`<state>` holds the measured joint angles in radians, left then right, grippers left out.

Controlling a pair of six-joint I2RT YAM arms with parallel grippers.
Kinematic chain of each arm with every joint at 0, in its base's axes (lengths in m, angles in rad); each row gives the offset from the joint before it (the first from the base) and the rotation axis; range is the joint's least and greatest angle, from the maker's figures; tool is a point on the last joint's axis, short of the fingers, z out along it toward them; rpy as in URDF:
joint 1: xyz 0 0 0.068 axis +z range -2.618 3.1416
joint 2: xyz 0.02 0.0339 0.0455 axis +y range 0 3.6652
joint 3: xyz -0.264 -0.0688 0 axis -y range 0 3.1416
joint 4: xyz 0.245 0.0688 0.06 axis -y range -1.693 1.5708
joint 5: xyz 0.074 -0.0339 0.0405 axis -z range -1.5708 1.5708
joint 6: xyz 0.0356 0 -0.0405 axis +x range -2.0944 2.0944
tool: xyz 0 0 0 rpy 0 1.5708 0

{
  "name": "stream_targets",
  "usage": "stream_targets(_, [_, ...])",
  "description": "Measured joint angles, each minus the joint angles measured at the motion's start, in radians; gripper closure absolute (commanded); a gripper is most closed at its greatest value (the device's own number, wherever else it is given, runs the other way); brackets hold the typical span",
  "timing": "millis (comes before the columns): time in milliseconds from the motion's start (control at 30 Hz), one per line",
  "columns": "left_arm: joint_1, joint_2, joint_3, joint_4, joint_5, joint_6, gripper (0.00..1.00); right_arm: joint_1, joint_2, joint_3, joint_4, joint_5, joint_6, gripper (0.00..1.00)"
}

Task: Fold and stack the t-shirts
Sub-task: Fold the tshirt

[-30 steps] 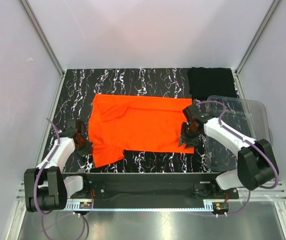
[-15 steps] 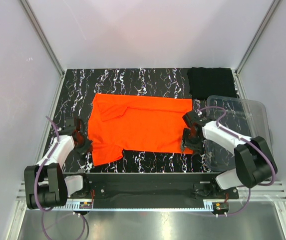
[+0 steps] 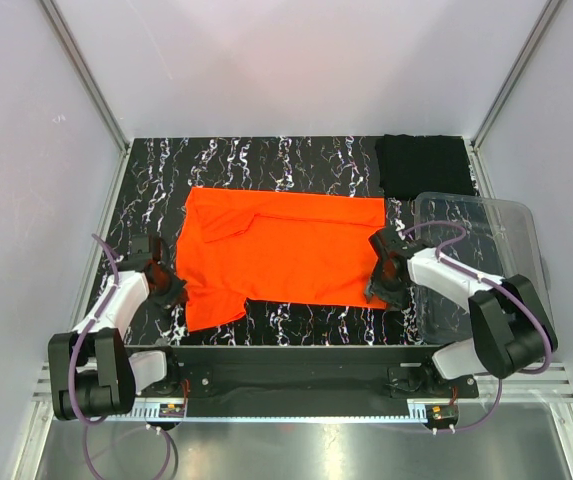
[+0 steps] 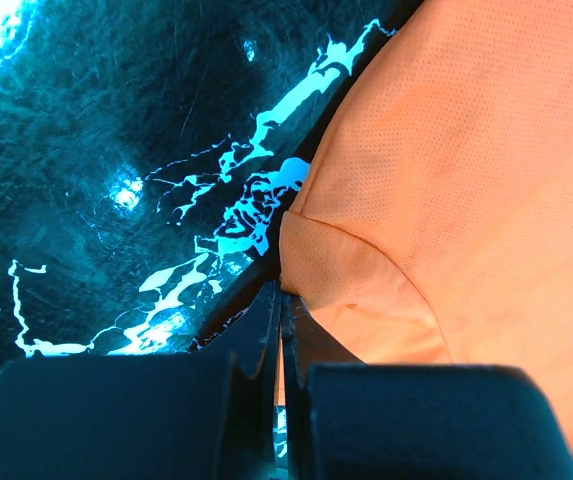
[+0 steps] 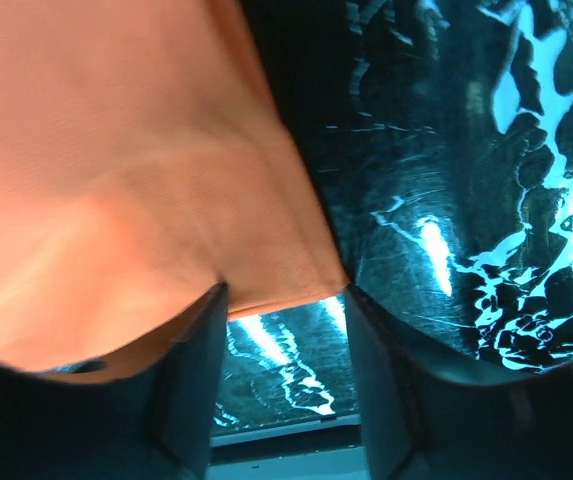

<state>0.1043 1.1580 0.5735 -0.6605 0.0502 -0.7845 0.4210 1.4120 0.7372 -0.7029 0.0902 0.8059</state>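
Observation:
The orange-red t-shirt (image 3: 281, 250) lies spread flat across the middle of the black marbled table (image 3: 156, 190). My left gripper (image 3: 169, 289) is at its near left sleeve. In the left wrist view the left gripper (image 4: 283, 295) is shut, its tips at the sleeve's corner (image 4: 351, 280), with a sliver of orange cloth between the fingers. My right gripper (image 3: 380, 284) is at the shirt's near right corner. Seen from the right wrist, the right gripper (image 5: 284, 292) is open, its fingers standing either side of that hem corner (image 5: 276, 270). The black t-shirt (image 3: 421, 165) lies folded at the back right.
A clear plastic bin (image 3: 486, 255) stands at the table's right side, close behind my right arm. White walls and metal posts enclose the table. A bare strip of marbled top (image 3: 296, 320) runs between the shirt's near hem and the arm bases.
My right gripper's jaws have spread wider, and it has shifted slightly toward the near edge at the shirt's corner. The left gripper has stayed shut at the sleeve.

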Motion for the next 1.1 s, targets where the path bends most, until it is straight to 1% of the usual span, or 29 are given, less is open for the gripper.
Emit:
stream_targets(200, [0.0, -0.019, 0.0, -0.001, 0.003, -0.003, 1.0, -0.005, 0.018, -0.006, -0.001, 0.009, 0.023, 0.58])
stream_targets(233, [0.0, -0.026, 0.0, -0.001, 0.003, -0.003, 1.0, -0.005, 0.018, -0.006, -0.001, 0.011, 0.024, 0.63])
stream_targets(300, [0.0, -0.038, 0.0, -0.003, 0.002, -0.005, 1.0, -0.005, 0.018, -0.006, 0.0, 0.015, 0.025, 0.67])
stream_targets(433, [0.0, -0.065, 0.0, -0.01, 0.003, -0.01, 1.0, -0.006, 0.018, -0.007, 0.007, 0.014, 0.024, 0.81])
stream_targets(467, [0.0, -0.072, 0.0, -0.014, 0.003, -0.01, 1.0, -0.006, 0.017, -0.008, 0.01, 0.014, 0.024, 0.88])
stream_targets(533, [0.0, -0.084, 0.0, -0.021, 0.007, -0.008, 1.0, -0.006, 0.009, -0.013, 0.018, 0.013, 0.017, 0.95])
stream_targets(567, [0.0, -0.088, 0.0, -0.026, 0.01, -0.004, 1.0, -0.006, 0.004, -0.017, 0.02, 0.013, 0.013, 1.0])
stream_targets(867, [0.0, -0.118, 0.017, -0.053, 0.059, 0.046, 1.0, -0.009, -0.025, -0.007, 0.009, -0.01, -0.074, 1.0])
stream_targets(967, [0.0, -0.112, 0.071, -0.062, 0.073, 0.077, 1.0, -0.009, -0.031, 0.053, -0.019, -0.02, -0.117, 1.0])
stream_targets(1100, [0.0, -0.053, 0.201, -0.066, 0.094, 0.118, 1.0, -0.019, -0.021, 0.151, -0.04, -0.029, -0.161, 1.0])
